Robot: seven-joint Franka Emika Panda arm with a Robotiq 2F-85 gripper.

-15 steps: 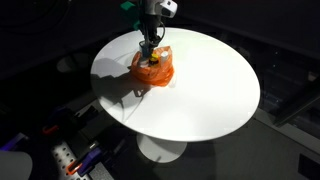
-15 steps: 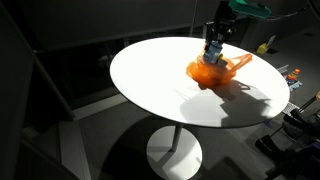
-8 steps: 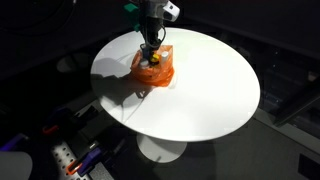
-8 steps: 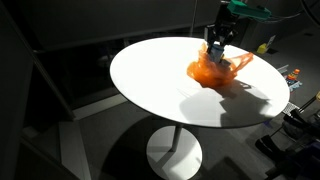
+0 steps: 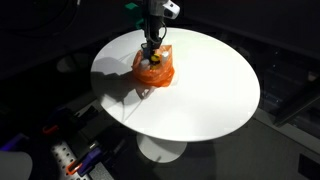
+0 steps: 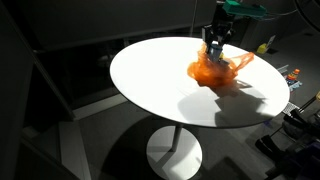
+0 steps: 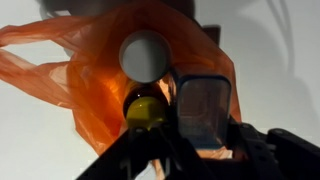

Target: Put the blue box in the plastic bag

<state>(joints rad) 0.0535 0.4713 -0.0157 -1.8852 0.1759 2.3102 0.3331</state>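
Blue box [image 7: 203,108]: pale grey-blue, small, upright in the wrist view. Dark finger bars run down both its sides, so the tool [image 6: 213,45] reads as clamped on the blue box. It is already partly down in the plastic bag's mouth, not yet let go.

Plastic bag: crinkled orange, translucent, slumped on the white round bench [image 5: 200,100], close to the bench edge on the arm's side and well apart from the opposite edge. One loop handle sticks up and out, clear of the bench top.

Contents: a yellow round item [image 7: 147,108] and a pale round item [image 7: 145,55] sit against the orange film, inside the bag's open mouth. The film stands up around them, and the wrist view shows the opening.

Risks, as judged from here:
- The yellow item lies just beside the box and could block its way down or tip it sideways.
- The bag is light and unanchored. Fingers pushing in could snag the film or a handle, and the bag could lift or drag toward the near edge on withdrawal.
- Opening too high invites a bounce off the items already there.
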